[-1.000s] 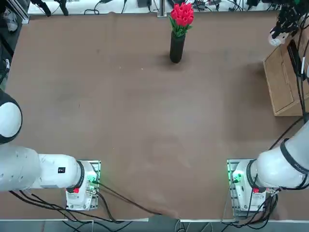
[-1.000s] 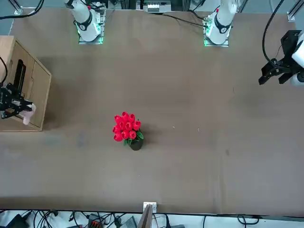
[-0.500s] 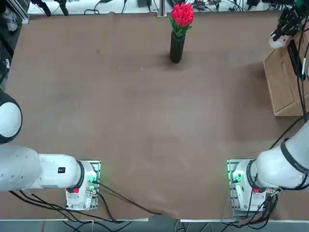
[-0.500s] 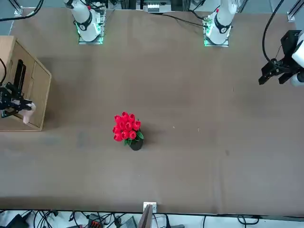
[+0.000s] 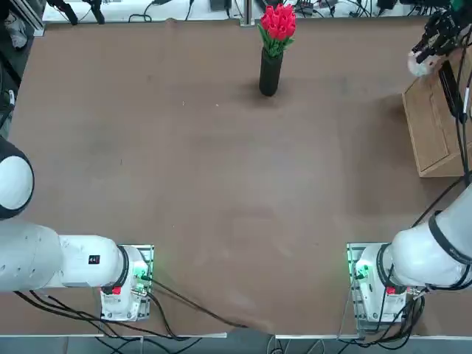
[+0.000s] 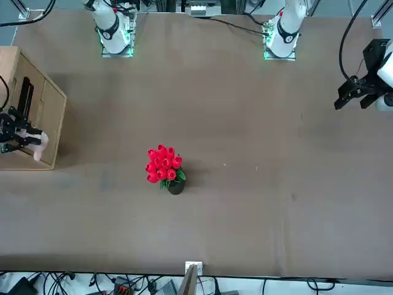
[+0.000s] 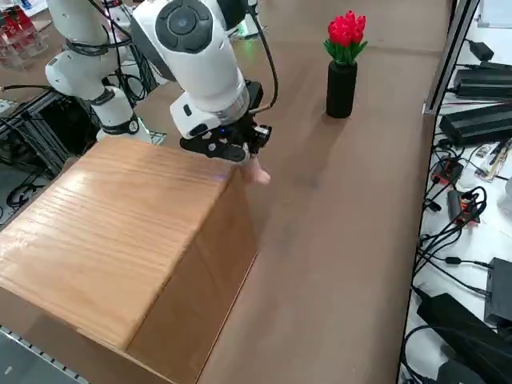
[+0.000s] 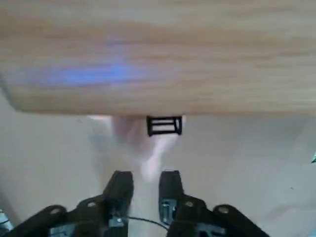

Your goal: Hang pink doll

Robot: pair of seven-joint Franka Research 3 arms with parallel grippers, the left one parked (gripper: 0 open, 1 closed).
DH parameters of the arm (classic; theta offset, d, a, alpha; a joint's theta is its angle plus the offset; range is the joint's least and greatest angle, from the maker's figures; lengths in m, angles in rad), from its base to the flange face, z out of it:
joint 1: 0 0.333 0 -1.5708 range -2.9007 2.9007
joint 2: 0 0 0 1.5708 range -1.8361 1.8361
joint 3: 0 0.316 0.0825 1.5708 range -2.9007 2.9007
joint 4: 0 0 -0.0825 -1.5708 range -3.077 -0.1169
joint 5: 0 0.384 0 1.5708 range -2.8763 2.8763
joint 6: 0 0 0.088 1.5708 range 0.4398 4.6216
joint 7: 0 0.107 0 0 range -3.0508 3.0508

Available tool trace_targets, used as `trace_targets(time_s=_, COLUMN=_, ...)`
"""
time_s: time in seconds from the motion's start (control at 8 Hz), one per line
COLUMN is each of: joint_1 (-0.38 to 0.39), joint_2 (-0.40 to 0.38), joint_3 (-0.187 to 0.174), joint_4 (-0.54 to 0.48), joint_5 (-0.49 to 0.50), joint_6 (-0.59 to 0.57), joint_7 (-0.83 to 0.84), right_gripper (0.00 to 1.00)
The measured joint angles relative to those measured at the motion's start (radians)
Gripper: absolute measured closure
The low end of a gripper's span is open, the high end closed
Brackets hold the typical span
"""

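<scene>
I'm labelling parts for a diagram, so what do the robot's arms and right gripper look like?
Glossy white rounded arm shells with black joint bands; bases glow green with red buttons and trail black cables. The right gripper is black, with two short, blocky fingers.

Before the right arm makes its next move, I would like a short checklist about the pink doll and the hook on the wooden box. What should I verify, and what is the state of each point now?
1. right gripper is at the wooden box, by its upper front edge: ok.
2. The fingers have parted with a gap between them in the wrist view: ok.
3. pink doll is clear of the fingers, just beyond the tips: ok.
4. Doll really hangs on the black hook: cannot tell; it is blurred there.
5. Doll is off the table, beside the box's front face: ok.
6. Red tulips in the black vase stand far from the arm's way back: ok.
</scene>
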Motion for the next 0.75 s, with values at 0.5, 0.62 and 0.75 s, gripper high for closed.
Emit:
trace_targets(time_s=0.5, joint_1=0.015, joint_2=-0.036, joint_3=0.02, joint_4=0.019, joint_5=-0.079, joint_6=-0.107, joint_7=-0.268, right_gripper=0.0)
trace_targets(time_s=0.62, joint_1=0.052, joint_2=-0.053, joint_3=0.028, joint_4=0.023, joint_5=-0.132, joint_6=-0.112, joint_7=-0.349, right_gripper=0.0)
trace_targets(time_s=0.75, joint_1=0.093, joint_2=-0.061, joint_3=0.033, joint_4=0.043, joint_5=-0.159, joint_6=-0.109, joint_7=-0.422, right_gripper=0.0)
